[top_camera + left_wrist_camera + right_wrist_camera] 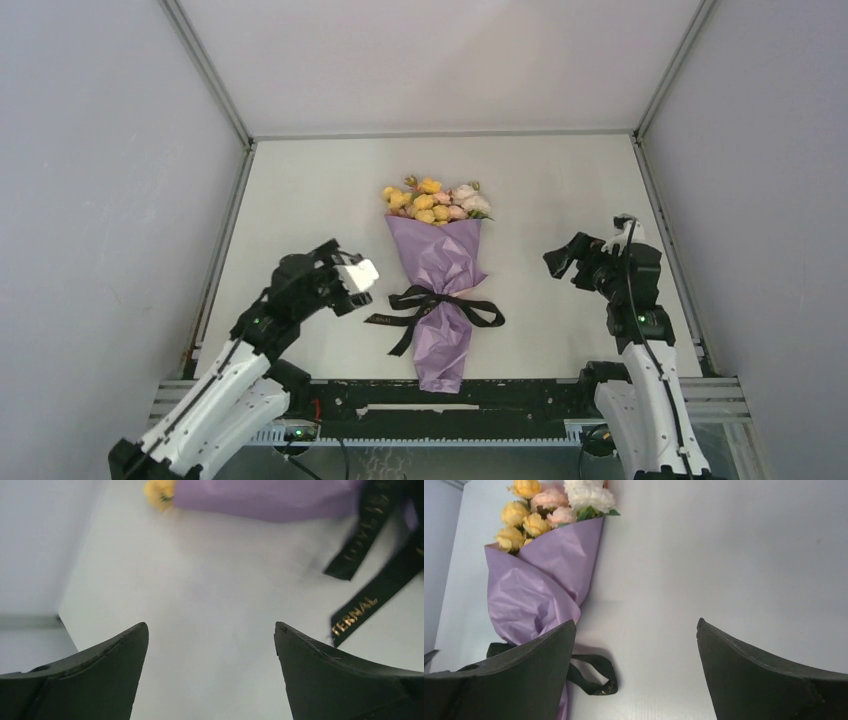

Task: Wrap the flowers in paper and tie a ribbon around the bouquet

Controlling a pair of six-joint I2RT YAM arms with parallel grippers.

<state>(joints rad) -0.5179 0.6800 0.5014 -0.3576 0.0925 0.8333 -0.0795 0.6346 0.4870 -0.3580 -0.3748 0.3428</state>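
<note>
Between the two sets of jaws, both wide open and empty, the bouquet [441, 268] lies on the bench [300, 200], long axis crosswise to them; its tied ribbon [432, 298] trails nearer the left jaws.

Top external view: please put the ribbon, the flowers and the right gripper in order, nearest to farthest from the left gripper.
From the left gripper:
1. ribbon, just to its right, tied around the bouquet.
2. flowers, farther back, at the bouquet's wide end.
3. right gripper, across the table, beyond the bouquet.
</note>
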